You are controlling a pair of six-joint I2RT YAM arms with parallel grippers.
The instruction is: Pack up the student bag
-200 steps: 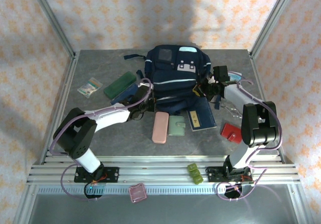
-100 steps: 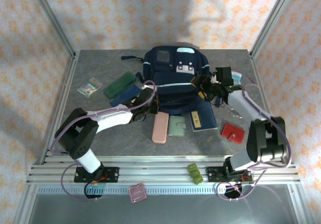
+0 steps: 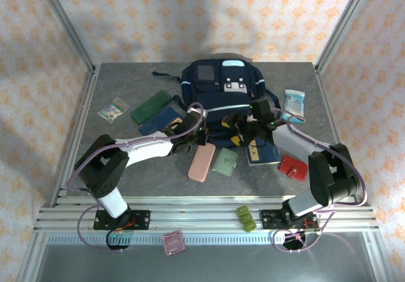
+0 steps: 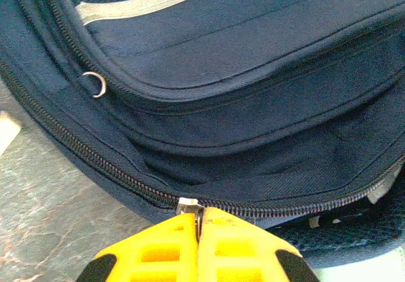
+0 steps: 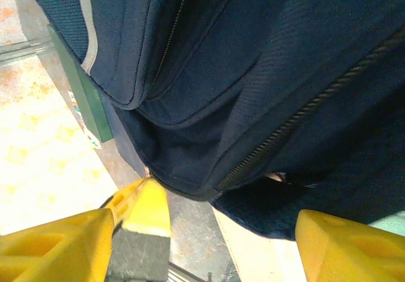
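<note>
student bag (image 3: 221, 92): laid mid-table, zipper run crosswise along its near edge | left gripper (image 4: 197, 226): clamped on zipper pull (image 4: 188, 207) (the nearer arm) | right gripper (image 5: 234, 231): held wide, bag lip straddled, nothing gripped

Walls: pale wallpaper (image 3: 158, 23) with small orange flowers, on three sides.
Surface (image 3: 152, 177): grey, mottled like stone, matte.
Far corners: slanting metal posts (image 3: 64, 19).
Near edge: ribbed metal rails (image 3: 202, 215).
Light: bright and even; soft shadow (image 3: 215, 7) on the back wall.
</note>
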